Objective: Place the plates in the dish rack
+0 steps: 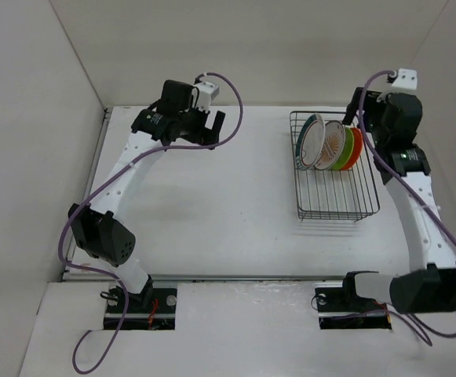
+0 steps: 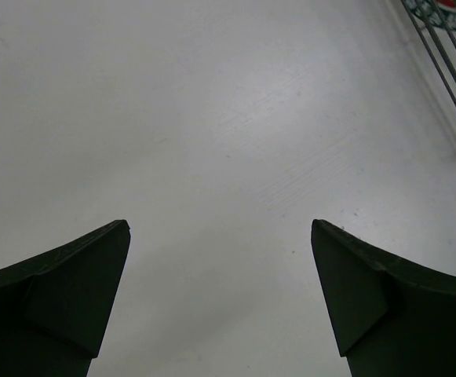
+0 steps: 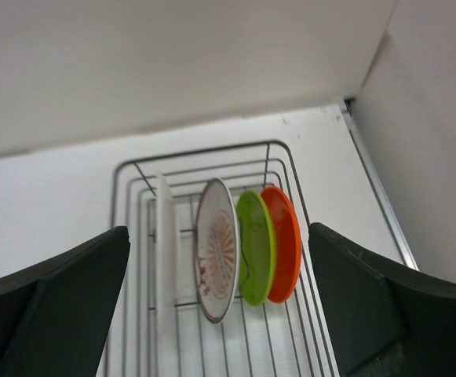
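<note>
Top external view: the dish rack (image 1: 337,196), a black wire rectangle of thin upright dividers, sits right of centre on the matte white worktop (image 1: 228,204). All four plates stand on edge, packed together at the rack's upper end. From the left it's the white plate with the dark teal rim band (image 1: 310,141), then the white plate with the orange sunburst centre (image 1: 333,145), then the lime green plate (image 1: 347,151), and the plain orange plate (image 1: 357,145) last. They are smooth, glossy discs, each leaning a little to the right. The lower half of the rack holds only bare wire.

Over to the right wrist view: the right gripper (image 3: 218,229) is spread wide, its dark wedge-shaped fingers out at the two lower corners with nothing between them. It hangs above the rack, clear of every plate. From here the teal-rimmed plate is edge-on, a thin white sliver.

Left wrist view now: the left gripper (image 2: 218,223) is also released and gaping, holding nothing. It floats over bare, faintly scuffed worktop, with a few rack wires just showing in the upper right corner.
</note>
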Action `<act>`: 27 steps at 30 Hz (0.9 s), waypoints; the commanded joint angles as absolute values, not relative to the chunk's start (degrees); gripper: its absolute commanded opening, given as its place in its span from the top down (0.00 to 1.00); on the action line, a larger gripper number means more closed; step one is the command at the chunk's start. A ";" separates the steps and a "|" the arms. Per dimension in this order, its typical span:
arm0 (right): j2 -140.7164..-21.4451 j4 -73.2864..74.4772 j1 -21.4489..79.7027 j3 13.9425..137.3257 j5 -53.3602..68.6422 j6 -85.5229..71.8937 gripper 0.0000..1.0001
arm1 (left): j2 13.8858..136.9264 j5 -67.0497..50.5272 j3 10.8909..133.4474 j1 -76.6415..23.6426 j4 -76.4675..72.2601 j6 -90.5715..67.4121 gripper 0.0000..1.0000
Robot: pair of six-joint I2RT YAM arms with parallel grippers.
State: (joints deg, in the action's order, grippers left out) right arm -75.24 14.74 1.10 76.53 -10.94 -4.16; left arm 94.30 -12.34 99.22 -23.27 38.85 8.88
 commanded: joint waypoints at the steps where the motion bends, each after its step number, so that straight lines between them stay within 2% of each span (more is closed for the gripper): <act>1: -66.66 19.85 2.01 79.45 -6.77 -6.23 0.00 | 91.23 -1.25 105.99 -23.47 35.51 5.28 0.00; 4: -58.84 22.40 3.51 77.79 -3.09 -6.24 0.00 | 88.87 8.66 108.89 -22.16 34.89 4.05 0.00; 13: -44.83 35.32 4.66 81.47 -5.80 -8.79 0.00 | 73.50 18.19 109.96 -19.07 34.36 3.43 0.00; 22: -32.70 38.14 5.44 78.93 -6.33 -8.79 0.00 | 51.18 17.58 90.63 -18.29 32.52 6.68 0.00; 27: -32.70 38.14 7.38 78.40 -7.65 -8.79 0.00 | 48.60 15.47 87.45 -14.86 33.05 6.68 0.00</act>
State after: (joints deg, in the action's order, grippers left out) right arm -31.62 37.34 5.98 79.35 -6.00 -8.01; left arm 46.54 16.49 89.62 -15.88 33.69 5.98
